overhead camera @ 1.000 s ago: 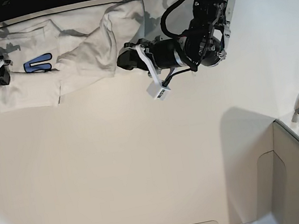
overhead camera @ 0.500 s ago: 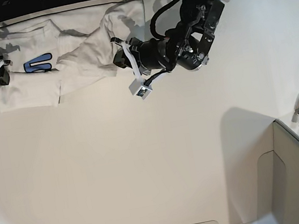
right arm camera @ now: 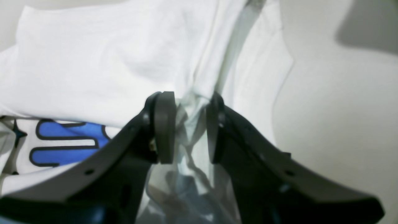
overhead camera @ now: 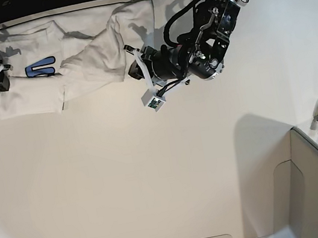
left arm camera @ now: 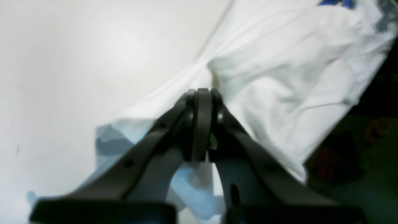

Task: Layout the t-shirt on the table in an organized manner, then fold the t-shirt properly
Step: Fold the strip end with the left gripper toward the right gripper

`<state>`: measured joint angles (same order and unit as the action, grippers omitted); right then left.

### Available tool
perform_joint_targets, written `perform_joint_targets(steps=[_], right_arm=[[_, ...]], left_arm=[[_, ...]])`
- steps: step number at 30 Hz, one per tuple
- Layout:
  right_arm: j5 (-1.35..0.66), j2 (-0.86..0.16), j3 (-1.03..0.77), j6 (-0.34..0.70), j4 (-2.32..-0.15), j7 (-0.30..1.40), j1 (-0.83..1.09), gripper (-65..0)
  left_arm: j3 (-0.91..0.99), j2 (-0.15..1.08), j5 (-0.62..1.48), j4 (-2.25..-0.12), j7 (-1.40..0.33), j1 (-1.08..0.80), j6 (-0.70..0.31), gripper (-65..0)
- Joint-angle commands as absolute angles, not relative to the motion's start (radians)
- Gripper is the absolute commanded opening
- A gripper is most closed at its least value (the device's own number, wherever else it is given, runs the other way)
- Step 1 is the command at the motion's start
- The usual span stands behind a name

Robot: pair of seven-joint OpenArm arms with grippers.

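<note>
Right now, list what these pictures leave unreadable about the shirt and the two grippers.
- Left gripper, left wrist view: shut; blur hides whether t-shirt cloth is pinched.
- Left gripper's tips, base view: too small and dark to tell if they hold cloth.
- Right gripper, right wrist view: cloth sits between the pads; a firm clamp can't be confirmed.
- T-shirt print, base view: folds cover most of it.
- Neck label: not visible anywhere.
</note>
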<state>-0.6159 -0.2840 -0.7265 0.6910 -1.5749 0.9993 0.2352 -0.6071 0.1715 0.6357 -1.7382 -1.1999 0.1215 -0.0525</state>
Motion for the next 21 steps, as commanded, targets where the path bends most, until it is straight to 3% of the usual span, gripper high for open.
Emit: perform_joint_targets(steps=[1,9,21], right_arm=[[-0.628,-0.305,-0.731,0.698,-1.59,0.983,0.229,-47.5],[-0.628,-0.305,-0.731,0.698,-1.59,0.983,0.229,-47.5],[-0.628,-0.308,-0.731,0.698,-1.589,0.983,0.229,-47.5]], left_arm=[[-0.608,0.159,0.627,-1.755,-1.182,0.131,-0.059,-65.0],[-0.615,0.151,0.604,-1.759,-1.19,0.131,-0.062,-65.0],[-0.86,0.099,0.604,-1.778,-1.184,0.131,-0.064,-65.0]])
